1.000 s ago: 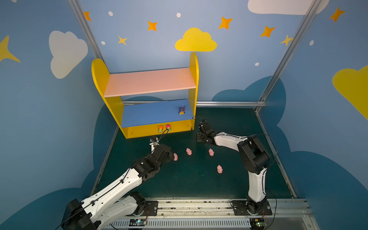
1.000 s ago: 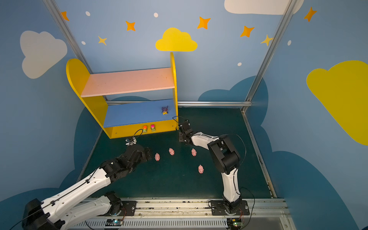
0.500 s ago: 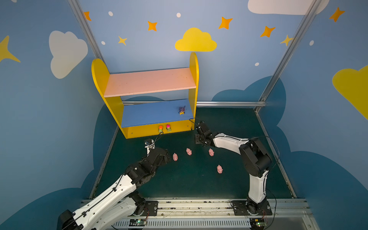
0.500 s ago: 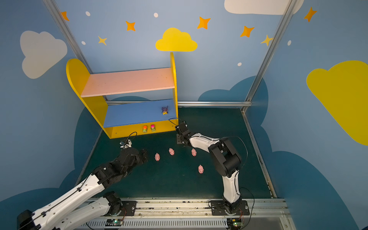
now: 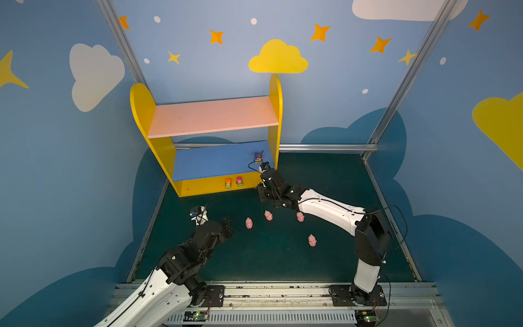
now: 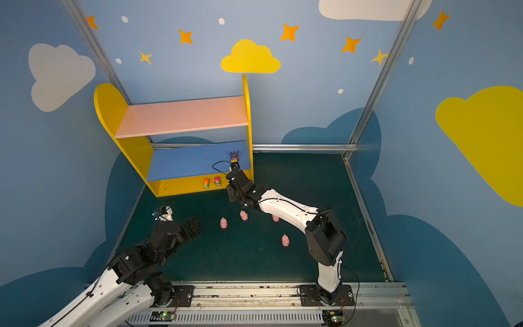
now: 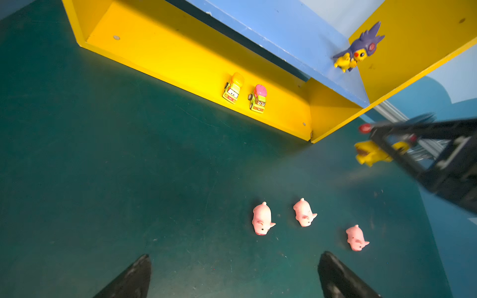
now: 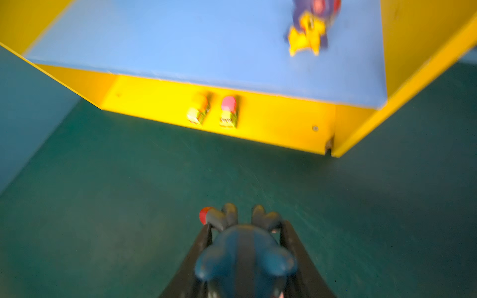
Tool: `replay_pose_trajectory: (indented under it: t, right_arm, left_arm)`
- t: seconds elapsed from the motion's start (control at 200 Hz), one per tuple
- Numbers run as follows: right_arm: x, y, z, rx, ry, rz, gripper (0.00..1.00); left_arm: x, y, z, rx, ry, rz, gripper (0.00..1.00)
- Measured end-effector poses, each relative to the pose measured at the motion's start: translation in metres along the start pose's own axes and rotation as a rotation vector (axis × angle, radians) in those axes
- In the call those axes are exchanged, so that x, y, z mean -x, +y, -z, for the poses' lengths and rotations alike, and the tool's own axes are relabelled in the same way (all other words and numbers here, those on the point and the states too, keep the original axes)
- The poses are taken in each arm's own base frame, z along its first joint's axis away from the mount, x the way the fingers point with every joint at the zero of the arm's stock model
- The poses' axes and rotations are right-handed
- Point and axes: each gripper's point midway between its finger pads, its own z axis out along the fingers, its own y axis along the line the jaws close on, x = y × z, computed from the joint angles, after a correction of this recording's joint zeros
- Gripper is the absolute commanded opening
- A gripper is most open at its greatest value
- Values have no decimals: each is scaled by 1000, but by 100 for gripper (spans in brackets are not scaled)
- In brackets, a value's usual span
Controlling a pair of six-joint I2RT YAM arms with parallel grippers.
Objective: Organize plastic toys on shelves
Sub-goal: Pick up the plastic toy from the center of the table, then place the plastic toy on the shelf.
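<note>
Right pincer [image 8: 244,227] clamped on yellow plastic figure with dark blue spiky head [image 8: 245,258], held low before right end of small yellow shelf unit [image 5: 144,113].
Another yellow figure [image 5: 258,156], with purple spiky head, seated on unit's blue lower board [image 5: 209,167], right end.
Orange-topped green car [image 5: 228,183] and pink-topped green car [image 5: 239,181] parked side by side on unit's yellow base [image 5: 198,188].
Four pink plastic pigs [image 5: 249,223] [image 5: 268,215] [image 5: 300,217] [image 5: 312,240] scattered on green mat [image 5: 283,263] before unit. One partly hidden by right forearm [image 6: 285,208].
Left pincer [image 7: 235,276] spread wide, low over mat, near leftmost pig.
</note>
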Motion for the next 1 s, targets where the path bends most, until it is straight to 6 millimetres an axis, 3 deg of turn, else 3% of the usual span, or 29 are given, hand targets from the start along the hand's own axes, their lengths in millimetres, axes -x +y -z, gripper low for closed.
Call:
replay_pose_trajectory:
  t: [0.09,0.195,0.541,0.786,0.996]
  right_arm:
    - [26,14,2,18,-54,15,25]
    - [42,25,-6,28,-85,34,25]
    - [52,49,-63,34,-72,121,24]
    - [80,63,-84,48,-138,148,24]
    - [88,61,-101,45,-169,145,24]
  left_arm:
    - [1,4,3,3,-6,8,100]
    - [2,8,6,10,-15,15,100]
    - [6,17,8,43,-49,12,100]
    - [3,20,-1,98,-35,-36,100]
    - [6,22,-3,117,-48,-49,100]
